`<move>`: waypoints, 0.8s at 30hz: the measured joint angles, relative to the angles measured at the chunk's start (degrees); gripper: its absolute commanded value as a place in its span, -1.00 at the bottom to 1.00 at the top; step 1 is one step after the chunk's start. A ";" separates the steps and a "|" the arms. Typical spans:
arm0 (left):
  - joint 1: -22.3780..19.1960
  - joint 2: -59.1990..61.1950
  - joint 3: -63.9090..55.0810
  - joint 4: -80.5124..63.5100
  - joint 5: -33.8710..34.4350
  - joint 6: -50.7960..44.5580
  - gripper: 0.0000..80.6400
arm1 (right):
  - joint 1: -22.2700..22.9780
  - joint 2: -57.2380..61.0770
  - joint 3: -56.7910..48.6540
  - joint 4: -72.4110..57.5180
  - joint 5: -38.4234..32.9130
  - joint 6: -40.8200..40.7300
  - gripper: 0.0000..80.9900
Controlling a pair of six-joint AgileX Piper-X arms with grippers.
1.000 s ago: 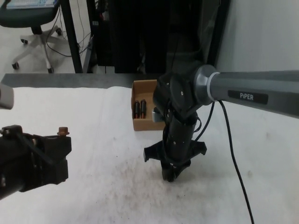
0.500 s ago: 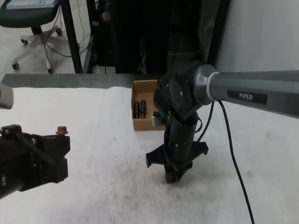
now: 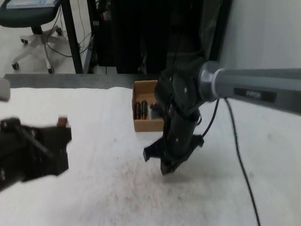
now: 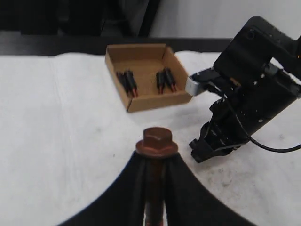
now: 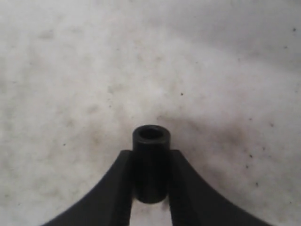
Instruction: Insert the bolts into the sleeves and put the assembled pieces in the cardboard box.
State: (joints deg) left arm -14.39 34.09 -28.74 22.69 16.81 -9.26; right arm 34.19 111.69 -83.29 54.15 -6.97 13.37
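High view: right gripper (image 3: pixel 169 167) above the cloth (image 3: pixel 94 188), cardboard box (image 3: pixel 148 125) just behind it. Left wrist view: left gripper (image 4: pixel 154 165) pinches a bolt (image 4: pixel 154 140), box ahead of its tips. Right wrist view: right gripper clamps a black sleeve (image 5: pixel 150 162).

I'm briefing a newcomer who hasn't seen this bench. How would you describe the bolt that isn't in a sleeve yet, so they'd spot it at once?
On the white cloth-covered bench sits an open cardboard box. Left of it, the left gripper clamps a copper-brown bolt with a hexagonal flanged head between its black fingers. Unlike the sleeved pieces lying in the box, it wears no black sleeve.
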 measured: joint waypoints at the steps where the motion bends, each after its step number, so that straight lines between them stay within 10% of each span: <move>1: 0.00 0.00 0.00 -5.00 0.85 -0.02 -0.99 | -0.03 -2.23 0.14 -0.67 -0.22 -0.53 -0.98; 12: 0.00 1.31 0.00 -31.05 3.06 -1.93 -0.99 | -1.92 -26.99 8.53 -24.16 -3.79 -1.38 -0.98; 24: 0.00 11.03 0.00 -45.39 15.88 -15.87 -0.99 | 6.00 -44.21 51.38 -67.02 -13.93 -6.34 -0.98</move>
State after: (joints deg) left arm -14.39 45.12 -28.74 -22.70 32.69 -25.13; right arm 40.20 67.48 -31.91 -12.87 -20.90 7.03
